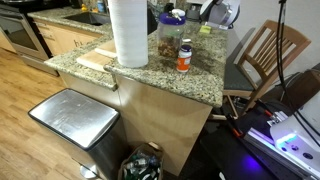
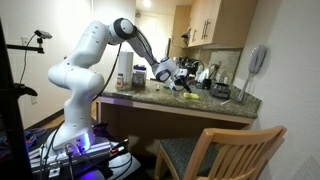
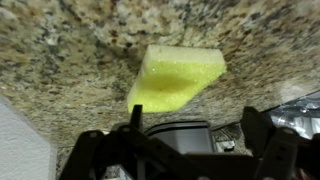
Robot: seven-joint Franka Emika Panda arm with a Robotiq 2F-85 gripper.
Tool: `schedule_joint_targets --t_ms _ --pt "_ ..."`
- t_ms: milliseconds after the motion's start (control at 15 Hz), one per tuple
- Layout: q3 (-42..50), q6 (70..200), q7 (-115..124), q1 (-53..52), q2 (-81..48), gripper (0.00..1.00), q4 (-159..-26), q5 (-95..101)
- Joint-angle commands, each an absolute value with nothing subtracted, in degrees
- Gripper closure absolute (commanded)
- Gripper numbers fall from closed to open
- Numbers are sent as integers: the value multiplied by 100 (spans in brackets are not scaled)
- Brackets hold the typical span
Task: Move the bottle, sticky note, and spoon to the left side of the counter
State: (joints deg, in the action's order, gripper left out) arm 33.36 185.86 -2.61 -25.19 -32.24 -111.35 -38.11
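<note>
The sticky note (image 3: 175, 75), a pale yellow-green square pad, lies on the speckled granite counter (image 3: 60, 60) just ahead of my gripper (image 3: 195, 112). The gripper is open, its dark fingers (image 3: 135, 115) spread wide with nothing between them. In an exterior view the gripper (image 1: 214, 13) hovers above the sticky note (image 1: 205, 30) at the far end of the counter (image 1: 160, 75). The small orange bottle (image 1: 184, 55) with a dark cap stands nearer the counter's edge, apart from the gripper. I cannot make out the spoon in any view.
A tall paper towel roll (image 1: 128, 30) and a glass jar with a purple lid (image 1: 171, 35) stand beside the bottle. A steel trash can (image 1: 75, 120) sits below the counter. A wooden chair (image 1: 265, 50) stands close by. Dark clutter (image 2: 215, 92) lies further along the counter.
</note>
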Motion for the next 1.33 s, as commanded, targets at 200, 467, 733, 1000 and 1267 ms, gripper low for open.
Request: schedule_joint_targets --t_ms 200,467,733,1000,1267 --pt "4762 17158 659 -3584 -4063 0 -10604 -3615" --pt "5115 16580 1047 -3796 -4313 0 -10450 -3465" --pt "4761 16487 1973 -3409 -4106 40 -10481 -2186" --pt "4709 16363 2837 -3301 -4017 66 -10462 -1271" --pt "4607 16331 2899 -3197 -3355 90 -10786 -825"
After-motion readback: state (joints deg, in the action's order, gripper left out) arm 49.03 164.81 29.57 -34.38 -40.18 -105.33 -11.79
